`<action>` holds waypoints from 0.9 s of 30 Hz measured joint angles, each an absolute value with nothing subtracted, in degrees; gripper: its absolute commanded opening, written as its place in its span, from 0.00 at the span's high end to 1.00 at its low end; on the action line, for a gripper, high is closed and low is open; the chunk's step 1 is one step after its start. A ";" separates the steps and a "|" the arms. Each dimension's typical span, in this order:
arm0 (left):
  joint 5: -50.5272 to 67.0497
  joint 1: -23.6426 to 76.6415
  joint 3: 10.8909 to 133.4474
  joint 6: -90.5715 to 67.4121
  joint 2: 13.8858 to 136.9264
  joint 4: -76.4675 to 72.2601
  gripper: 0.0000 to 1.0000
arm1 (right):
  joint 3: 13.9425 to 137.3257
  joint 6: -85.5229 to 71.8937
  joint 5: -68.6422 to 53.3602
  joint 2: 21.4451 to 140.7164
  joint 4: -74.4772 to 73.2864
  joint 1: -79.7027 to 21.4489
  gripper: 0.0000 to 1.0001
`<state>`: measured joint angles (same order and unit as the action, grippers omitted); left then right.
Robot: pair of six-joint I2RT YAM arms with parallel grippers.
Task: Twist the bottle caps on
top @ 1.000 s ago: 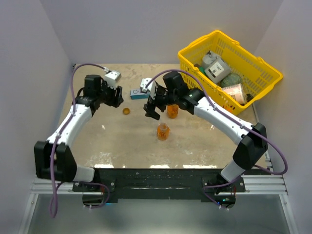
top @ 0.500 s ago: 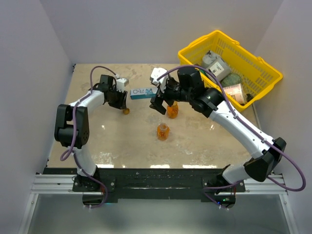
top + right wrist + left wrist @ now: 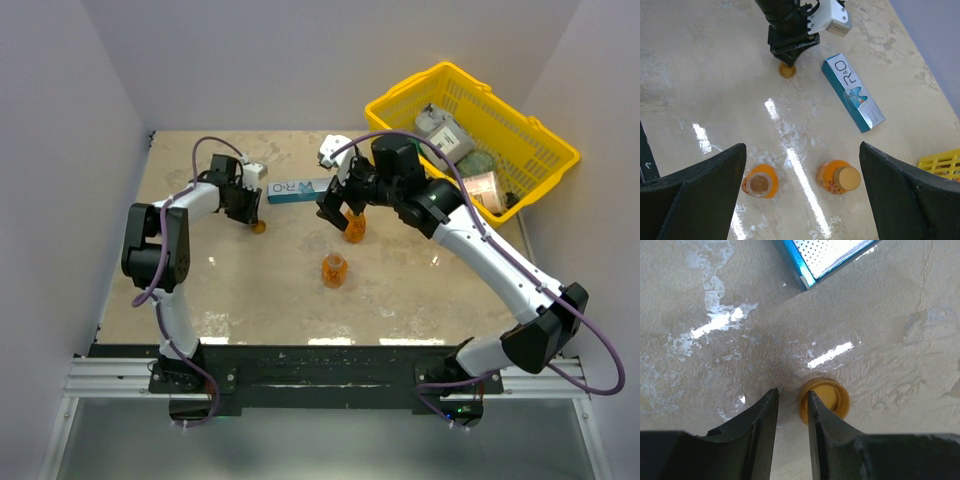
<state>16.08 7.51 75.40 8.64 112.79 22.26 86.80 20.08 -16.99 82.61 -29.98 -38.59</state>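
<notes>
Right wrist view: capped bottle [image 3: 838,178] beside uncapped bottle [image 3: 759,185] mid-desk, so judged half done. Loose cap [image 3: 824,400] lies left of mid-desk, its rim between the fingers of the nearly closed, empty left gripper [image 3: 791,415]. Right gripper [image 3: 802,195] spread wide, empty.

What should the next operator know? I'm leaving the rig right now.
Left claw: nearly closed, empty, down at the table; its right finger is inside the loose cap, the cap's rim between the fingers.
Right claw: wide open, empty, hovering above both bottles.
Capped bottle: stands on the table, cap on; tightness can't be judged.
Open bottle: stands beside it, no cap.
Box lies beyond, not in the way.
Left: grasp the loose cap, bring it to the open bottle, screw it on.
</notes>
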 measured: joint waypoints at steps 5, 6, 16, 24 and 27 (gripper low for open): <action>17.63 7.51 75.40 10.57 112.81 22.37 1.00 | 86.52 19.55 -16.99 82.61 -29.63 -38.15 0.02; 18.06 7.51 75.40 10.98 112.81 22.37 1.00 | 86.28 19.51 -16.99 82.61 -29.39 -38.11 0.02; 34.68 6.07 70.52 14.35 105.41 27.53 1.00 | 81.06 20.86 -18.90 82.00 -28.67 -37.67 0.03; 71.35 -0.25 67.26 9.02 92.92 30.46 1.00 | 72.79 26.63 -24.05 72.12 -20.97 -40.10 0.01; 77.54 0.21 69.76 15.03 93.71 41.15 1.00 | 71.70 29.56 -24.21 70.04 -16.95 -44.14 0.01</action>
